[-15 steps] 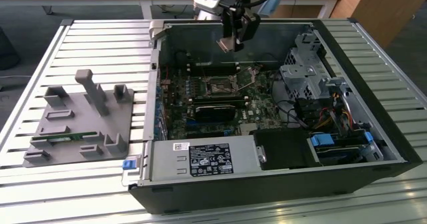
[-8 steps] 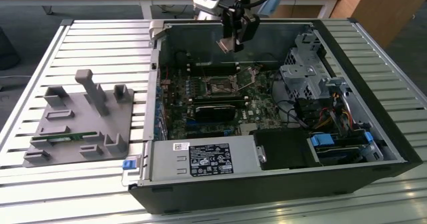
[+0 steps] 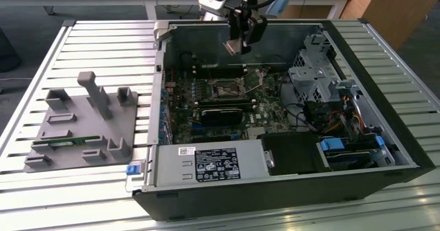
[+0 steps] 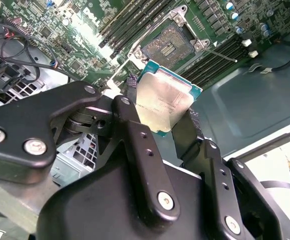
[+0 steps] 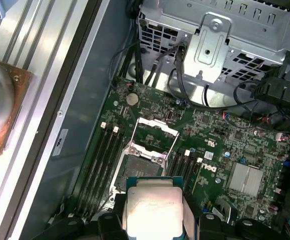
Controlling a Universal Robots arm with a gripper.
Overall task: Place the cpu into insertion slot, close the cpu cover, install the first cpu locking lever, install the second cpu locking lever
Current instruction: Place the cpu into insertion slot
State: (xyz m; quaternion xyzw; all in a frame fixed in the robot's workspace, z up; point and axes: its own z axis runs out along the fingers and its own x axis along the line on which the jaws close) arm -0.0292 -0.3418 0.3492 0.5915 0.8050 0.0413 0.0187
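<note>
In the exterior view my gripper (image 3: 240, 43) hangs inside the open computer case, above the green circuit board. It is shut on the cpu (image 3: 233, 47), a small flat square chip with a silver-grey top. Both wrist views show black fingers (image 4: 127, 117) pinching the cpu (image 4: 164, 102) (image 5: 154, 205) by two opposite edges. The insertion slot (image 3: 225, 89) (image 4: 170, 44) (image 5: 136, 170) lies below it and stands apart, its dark centre bare. The cpu cover (image 5: 157, 134), a silver frame, is swung up and open beside the slot. A thin wire lever (image 4: 220, 54) sticks out from the slot.
Long black memory slots (image 5: 102, 160) flank the socket. A metal drive cage (image 3: 316, 76) and cables (image 3: 306, 112) fill the case toward the exterior view's right. A power supply (image 3: 213, 164) sits at the front. Left of the case a grey fixture plate (image 3: 82, 122) holds a green module (image 3: 69, 139).
</note>
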